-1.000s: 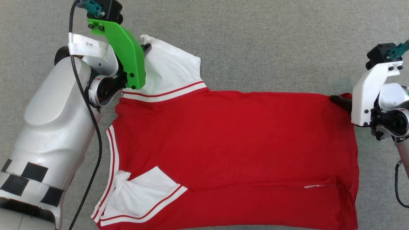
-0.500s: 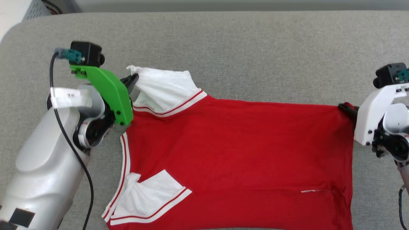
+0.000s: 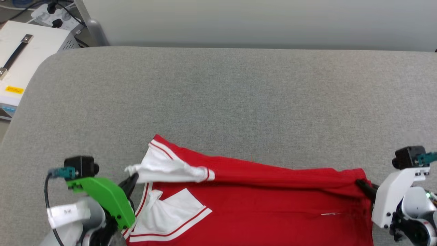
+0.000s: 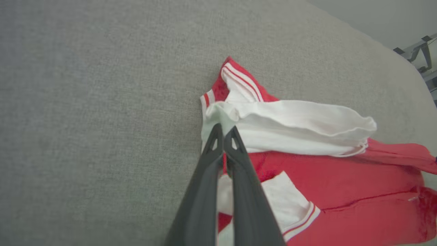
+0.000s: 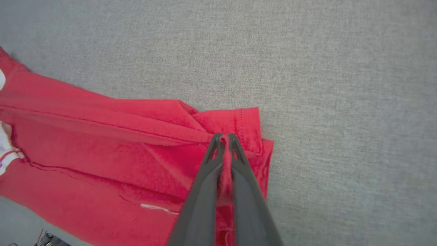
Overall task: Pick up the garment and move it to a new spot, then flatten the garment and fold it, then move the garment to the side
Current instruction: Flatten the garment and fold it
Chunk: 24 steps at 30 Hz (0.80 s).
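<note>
The garment [image 3: 259,208], a red jersey with white sleeves and striped trim, lies at the near edge of the grey cushion, its far half lifted and drawn back over the near half. My left gripper [image 3: 133,178] is shut on the white sleeve's edge [image 4: 223,118] at the garment's left end. My right gripper [image 3: 362,185] is shut on the red hem corner [image 5: 239,128] at the right end. A second white sleeve [image 3: 170,212] lies flat beneath the raised fold. No numbers or letters show on this side.
A wide stretch of grey cushion [image 3: 232,99] extends beyond the garment to a pale wall. A white box with a handle [image 3: 17,58] and cables stands off the cushion's far left corner.
Both grippers have pulled the garment's far edge toward me, folding it over the near half. The head camera has tilted up, so the cushion's far edge and wall now show.
</note>
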Available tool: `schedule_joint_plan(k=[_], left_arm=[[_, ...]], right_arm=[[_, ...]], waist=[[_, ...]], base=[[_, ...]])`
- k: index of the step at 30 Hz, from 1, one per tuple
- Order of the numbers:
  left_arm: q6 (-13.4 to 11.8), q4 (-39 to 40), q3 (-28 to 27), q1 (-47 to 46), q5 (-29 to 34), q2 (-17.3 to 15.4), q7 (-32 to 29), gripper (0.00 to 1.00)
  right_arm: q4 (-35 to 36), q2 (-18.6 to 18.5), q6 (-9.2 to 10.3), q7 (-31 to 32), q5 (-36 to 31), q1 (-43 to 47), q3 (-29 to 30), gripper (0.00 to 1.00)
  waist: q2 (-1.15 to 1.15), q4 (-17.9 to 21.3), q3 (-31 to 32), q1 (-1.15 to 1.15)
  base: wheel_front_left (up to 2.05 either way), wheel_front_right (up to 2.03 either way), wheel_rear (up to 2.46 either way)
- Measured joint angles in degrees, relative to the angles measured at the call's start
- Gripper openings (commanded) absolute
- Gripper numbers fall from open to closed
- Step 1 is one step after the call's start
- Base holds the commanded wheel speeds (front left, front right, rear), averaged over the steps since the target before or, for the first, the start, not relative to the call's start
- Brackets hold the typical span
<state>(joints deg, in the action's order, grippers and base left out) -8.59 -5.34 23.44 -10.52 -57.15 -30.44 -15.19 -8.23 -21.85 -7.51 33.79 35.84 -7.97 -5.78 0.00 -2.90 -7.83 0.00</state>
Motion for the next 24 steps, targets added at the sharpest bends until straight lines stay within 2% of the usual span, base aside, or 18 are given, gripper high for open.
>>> schedule_joint_plan(k=[5, 11, 12, 13, 14, 15, 16, 17, 18, 19, 24], left_arm=[[-2.4, 1.6, 0.0, 9.3, -2.3, 0.9, 1.5, 0.0], [-2.7, -0.9, 1.6, 12.2, -2.9, 3.4, 2.3, 0.0], [-2.7, -1.4, 1.8, 12.3, -2.9, 3.9, 2.5, 0.0], [-2.5, -2.0, 2.1, 12.3, -2.9, 4.4, 2.6, 0.0], [-2.4, -2.7, 2.3, 12.4, -2.9, 4.9, 2.9, 0.11], [-2.2, -3.5, 2.2, 12.5, -3.0, 5.4, 3.4, 0.38], [-1.9, -4.0, 2.3, 12.5, -3.0, 5.7, 3.7, 0.81], [-1.4, -4.5, 2.4, 12.5, -3.0, 5.9, 4.1, 1.0], [-0.6, -5.7, 2.0, 12.4, -2.8, 6.8, 6.6, 1.0], [-0.5, -5.7, 1.9, 12.2, -2.7, 7.1, 7.3, 1.0], [-0.5, -3.9, 1.5, 10.4, -0.2, 7.0, 11.4, 1.0]], right_arm=[[0.5, 3.0, 0.0, 0.0, -1.0, 5.7, 2.1, 0.0], [-0.1, 5.9, 0.0, -0.9, -2.8, 9.8, 4.2, 0.0], [-0.2, 6.4, 0.0, -1.2, -2.8, 10.3, 4.5, 0.08], [-0.5, 7.0, 0.0, -1.5, -2.8, 10.8, 4.7, 0.24], [-0.6, 7.5, 0.0, -1.9, -2.9, 11.4, 4.7, 0.47], [-0.8, 7.9, 0.0, -2.4, -2.9, 11.9, 4.7, 1.0], [-0.7, 8.2, 0.0, -3.4, -2.9, 12.1, 4.8, 1.0], [-0.7, 8.6, 0.0, -4.6, -2.9, 12.2, 4.9, 1.0], [-0.1, 9.3, -0.01, -8.0, -2.9, 12.4, 5.3, 1.0], [0.3, 9.3, -0.01, -8.8, -2.9, 12.5, 5.5, 1.0], [4.0, 9.2, -0.01, -9.9, -3.9, 12.9, 6.4, 1.0]], waist=[[0.0, 0.1, 1.5, 0.0], [0.0, 0.3, 2.5, 0.0], [0.0, 0.3, 2.7, 0.0], [0.0, 0.4, 2.8, 0.0], [0.0, 0.4, 3.0, 0.0], [0.0, 0.5, 3.0, 0.0], [0.0, 0.6, 3.1, 0.0], [0.0, 0.7, 3.1, 0.0], [0.0, 0.9, 3.4, 0.0], [0.0, 0.9, 3.5, 0.0], [0.0, 0.8, 4.5, 0.0]], base=[[0.0, 0.0, 0.0], [0.0, 0.0, 0.0], [0.0, 0.0, 0.0], [0.0, 0.0, 0.0], [0.0, 0.0, 0.0], [0.0, 0.0, 0.0], [0.0, 0.0, 0.0], [0.0, 0.0, 0.0], [0.0, 0.0, 0.0], [0.0, 0.0, 0.0], [0.0, 0.0, 0.0]])
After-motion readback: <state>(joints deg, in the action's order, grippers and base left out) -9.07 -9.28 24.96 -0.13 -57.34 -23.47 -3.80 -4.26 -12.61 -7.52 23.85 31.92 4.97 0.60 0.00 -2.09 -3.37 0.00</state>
